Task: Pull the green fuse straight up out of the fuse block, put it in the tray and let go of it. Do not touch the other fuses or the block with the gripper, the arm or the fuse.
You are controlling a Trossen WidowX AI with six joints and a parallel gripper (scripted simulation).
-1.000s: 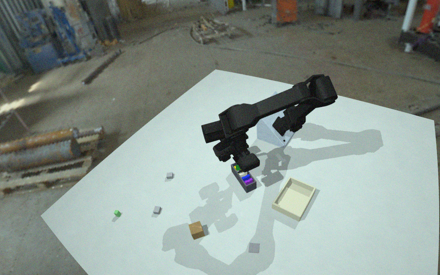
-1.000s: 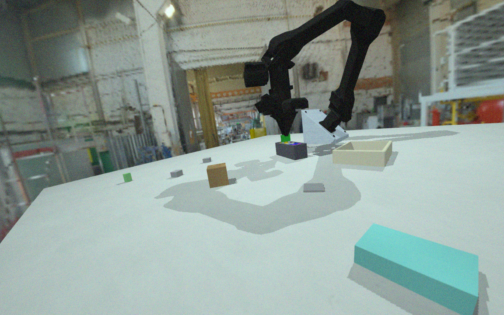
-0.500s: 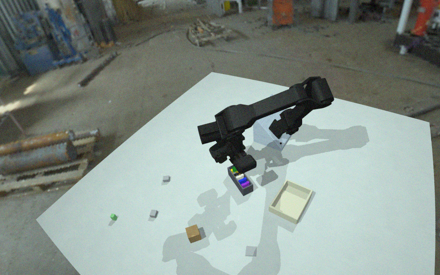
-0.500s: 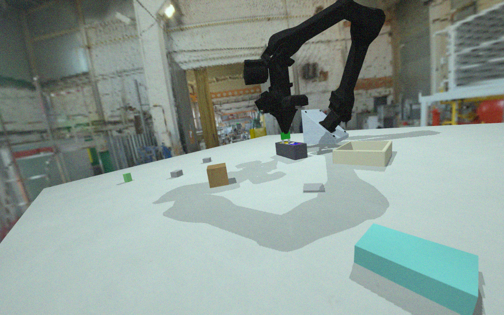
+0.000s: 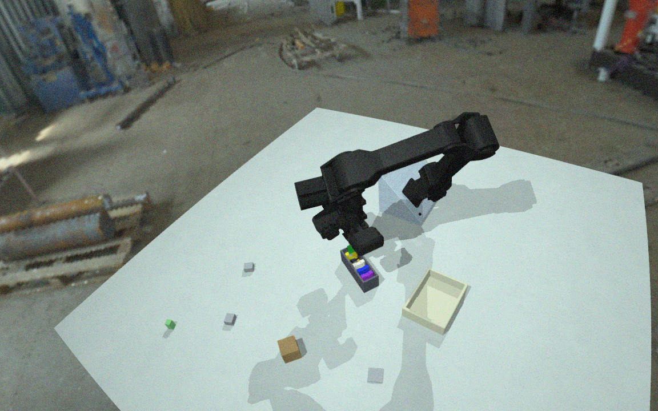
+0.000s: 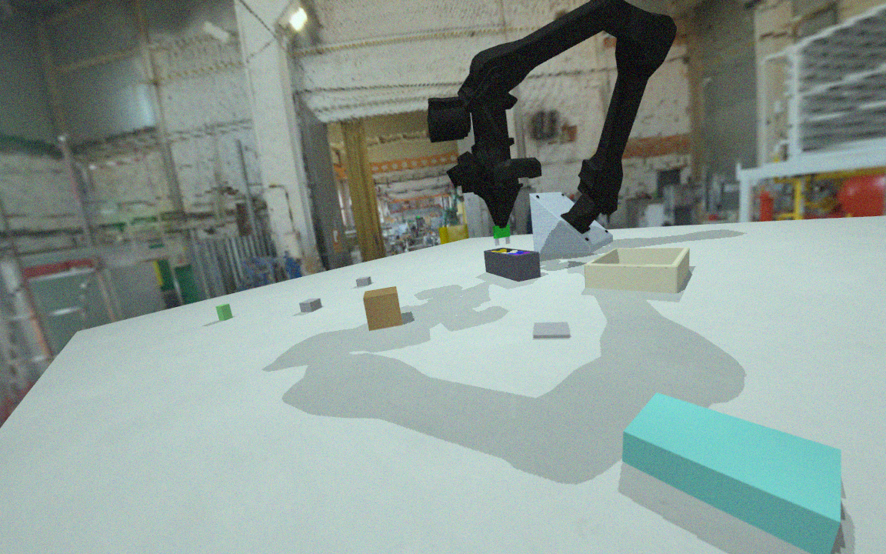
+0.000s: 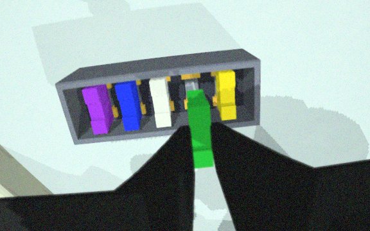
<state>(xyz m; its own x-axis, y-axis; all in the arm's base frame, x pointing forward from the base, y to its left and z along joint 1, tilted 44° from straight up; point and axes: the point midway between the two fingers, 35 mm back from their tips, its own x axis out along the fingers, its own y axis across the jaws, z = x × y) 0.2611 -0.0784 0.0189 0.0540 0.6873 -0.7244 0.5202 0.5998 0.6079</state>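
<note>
Jaws pinch blocky green fuse (image 7: 200, 128) (glossy) above grey fuse block (image 7: 159, 65).

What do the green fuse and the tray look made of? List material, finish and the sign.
Green fuse, clamped in the end effector: likely plastic, matte; flat saturated colour, blocky edges.
Tray: possibly plastic or painted wood, matte cream; thin uniform walls, no visible grain.

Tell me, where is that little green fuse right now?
In the exterior view the green fuse hangs pinched in the end effector, just above the fuse block, with the tray to the right.
</note>
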